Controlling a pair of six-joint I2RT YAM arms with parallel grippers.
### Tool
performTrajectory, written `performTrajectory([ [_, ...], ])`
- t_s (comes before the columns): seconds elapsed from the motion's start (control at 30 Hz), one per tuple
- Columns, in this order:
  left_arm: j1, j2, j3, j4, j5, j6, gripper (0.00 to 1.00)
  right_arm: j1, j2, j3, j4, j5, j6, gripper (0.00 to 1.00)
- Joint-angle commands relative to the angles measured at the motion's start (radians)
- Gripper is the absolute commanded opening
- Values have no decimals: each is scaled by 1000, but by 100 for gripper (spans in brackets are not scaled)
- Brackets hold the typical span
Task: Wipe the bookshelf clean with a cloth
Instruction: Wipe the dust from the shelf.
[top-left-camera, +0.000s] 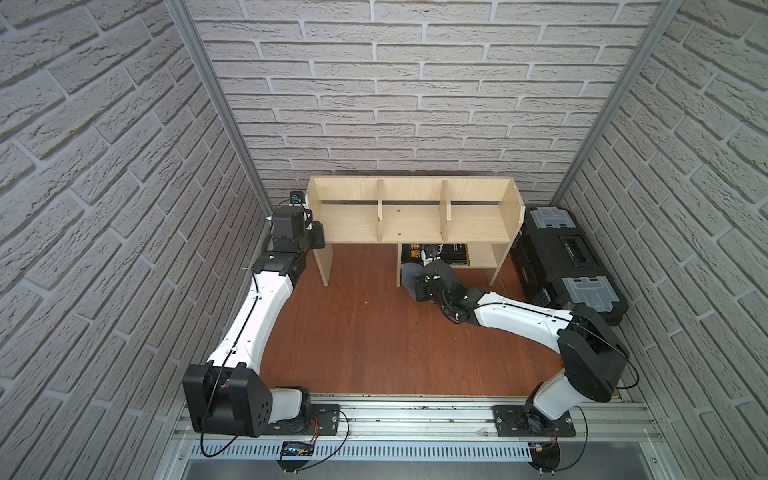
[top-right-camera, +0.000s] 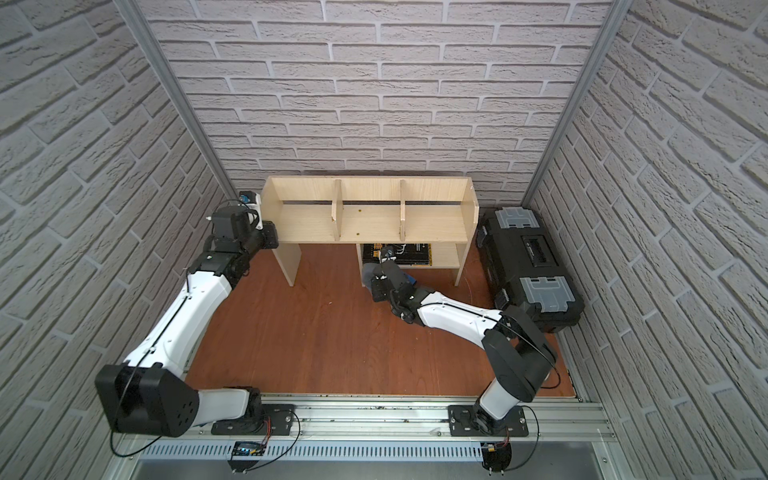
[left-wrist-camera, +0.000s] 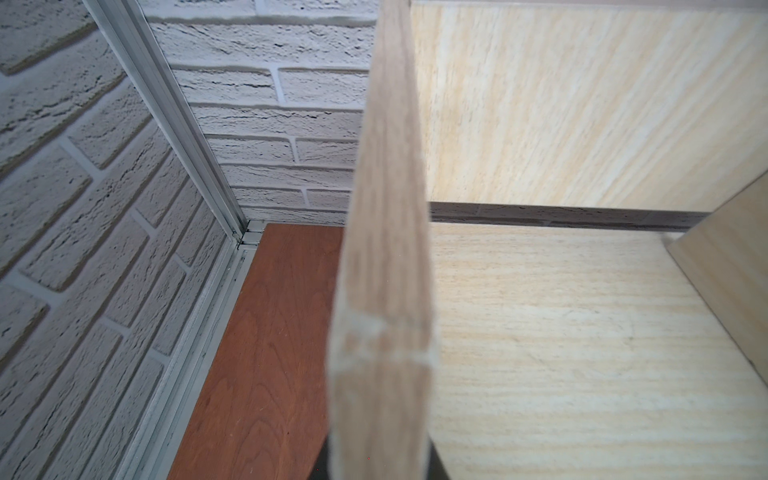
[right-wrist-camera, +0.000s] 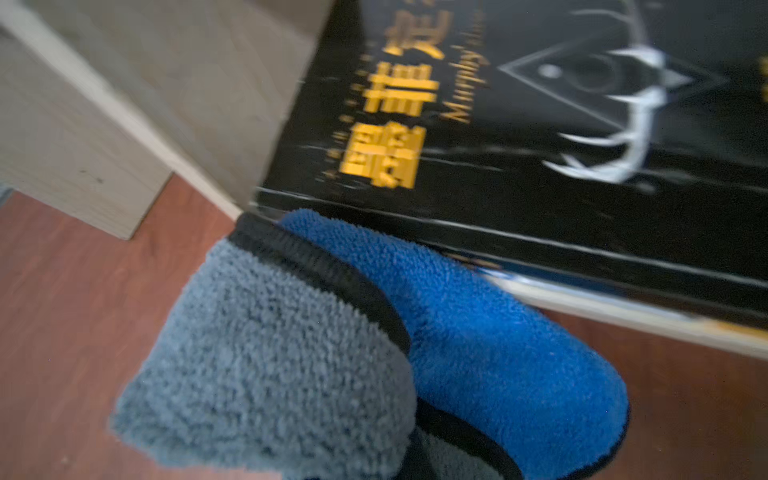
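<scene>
The pale plywood bookshelf (top-left-camera: 411, 224) (top-right-camera: 365, 224) stands against the back wall in both top views. My left gripper (top-left-camera: 318, 236) (left-wrist-camera: 380, 471) is shut on the front edge of its left side panel (left-wrist-camera: 382, 249), which runs up between the jaws in the left wrist view. The cloth (right-wrist-camera: 332, 353) (top-left-camera: 409, 275) (top-right-camera: 368, 276), grey on one side and blue on the other, bulges out of my right gripper (top-left-camera: 417, 282) (right-wrist-camera: 415, 461). That gripper is shut on the cloth, low in front of the small lower shelf. The cloth's tip touches the shelf's front corner. The right fingertips are hidden under the cloth.
A black book (right-wrist-camera: 540, 145) (top-left-camera: 442, 251) with gold characters lies flat on the lower shelf. A black toolbox (top-left-camera: 569, 266) (top-right-camera: 532, 266) with grey latches sits just right of the bookshelf. Brick walls close in on three sides of the red-brown wooden floor (top-left-camera: 365, 332).
</scene>
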Motion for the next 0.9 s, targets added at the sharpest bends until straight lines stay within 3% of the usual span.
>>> performTrajectory([
  [0.0,12,-5,-20,58,-30,-11,0,-12,26,49,11,24,2,2],
  [0.27,18,3,-24,60,-25,-28,0,-237,-238,-255,53,34,29,2],
  [0.43,28,3,-24,58,-30,-28,0,-417,-396,-340,-29,55,-9,2],
  [0.57,29,0,-41,75,-33,-24,0,-589,-480,-316,-72,-53,6,3],
  [0.73,28,3,-46,83,-16,-21,0,-602,-510,-159,-153,-117,-91,3],
  [0.87,29,0,-47,85,-10,-15,0,-590,-457,-86,-140,-240,-119,3],
])
